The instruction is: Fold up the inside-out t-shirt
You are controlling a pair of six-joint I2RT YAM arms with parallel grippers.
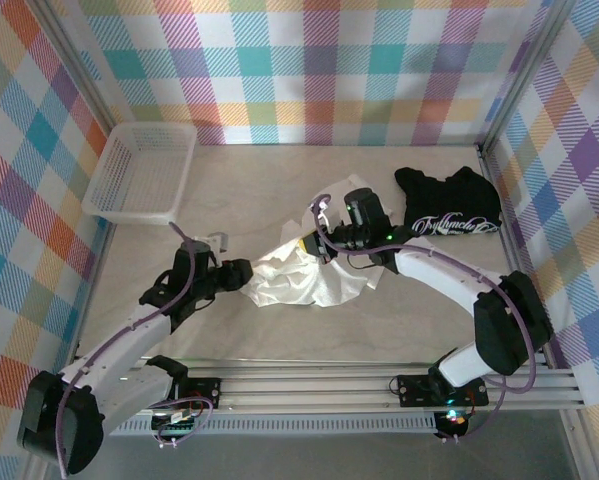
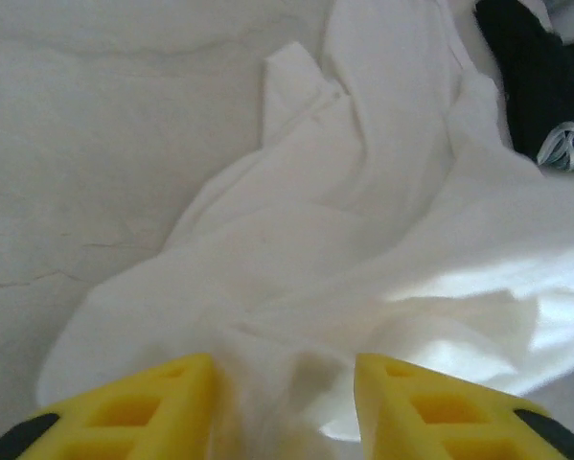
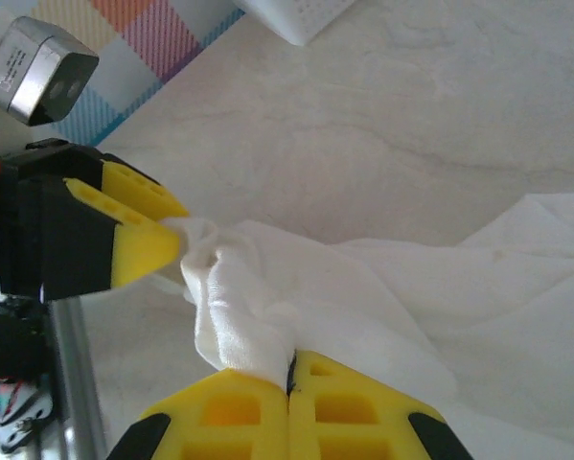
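On my top feed the white mesh basket [image 1: 182,175] sits at the far left corner of the table [image 1: 279,170], its perforated floor in plain sight from wall to wall. The inside-out t-shirt [image 1: 304,280] lies bunched at the table's middle, between the two arms, with the black t-shirt [image 1: 449,205] well apart at the far right. My right gripper [image 3: 288,366] has its yellow fingers pressed together, pinching a twisted ridge of the white cloth. The left gripper [image 2: 282,369] has its fingers spread, with cloth lying in the gap. The crumple hides the sleeves and collar from me, and the left wrist feed cuts the black t-shirt off at its top right corner
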